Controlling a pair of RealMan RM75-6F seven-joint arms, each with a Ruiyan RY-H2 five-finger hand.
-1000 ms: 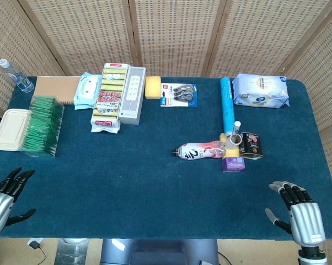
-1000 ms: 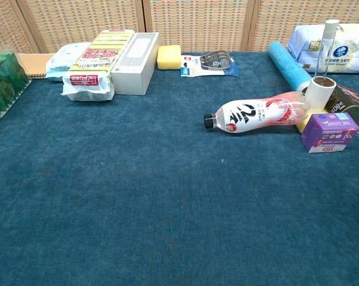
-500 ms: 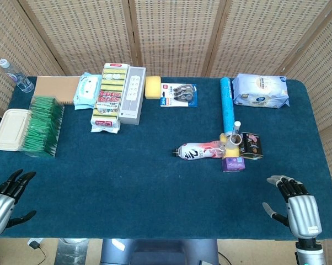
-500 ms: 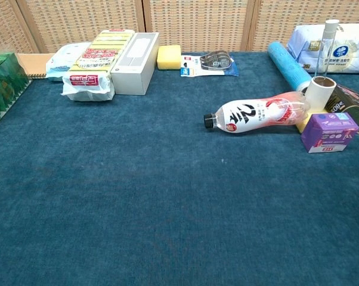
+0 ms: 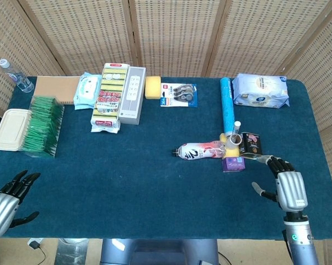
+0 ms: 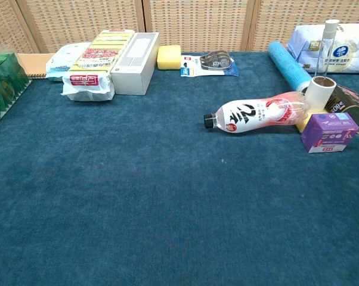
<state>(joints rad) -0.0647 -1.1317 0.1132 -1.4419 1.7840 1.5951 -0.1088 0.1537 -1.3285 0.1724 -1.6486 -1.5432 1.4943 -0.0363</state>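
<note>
Our right hand (image 5: pixel 284 186) has advanced toward the purple box (image 5: pixel 233 164), fingers apart, holding nothing; left hand (image 5: pixel 5 203) likewise spread. We should approach level, clearing the dark can (image 5: pixel 252 145) beside the box.

Table (image 5: pixel 127 182) under dark blue cloth, woven cane screen panels (image 5: pixel 171 33) in wooden frames behind

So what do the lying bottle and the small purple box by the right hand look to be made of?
Bottle: clear glossy plastic, likely, with a printed sleeve and a dark cap. Purple box: printed cardboard by its sharp folded edges. The right hand touches neither.
</note>
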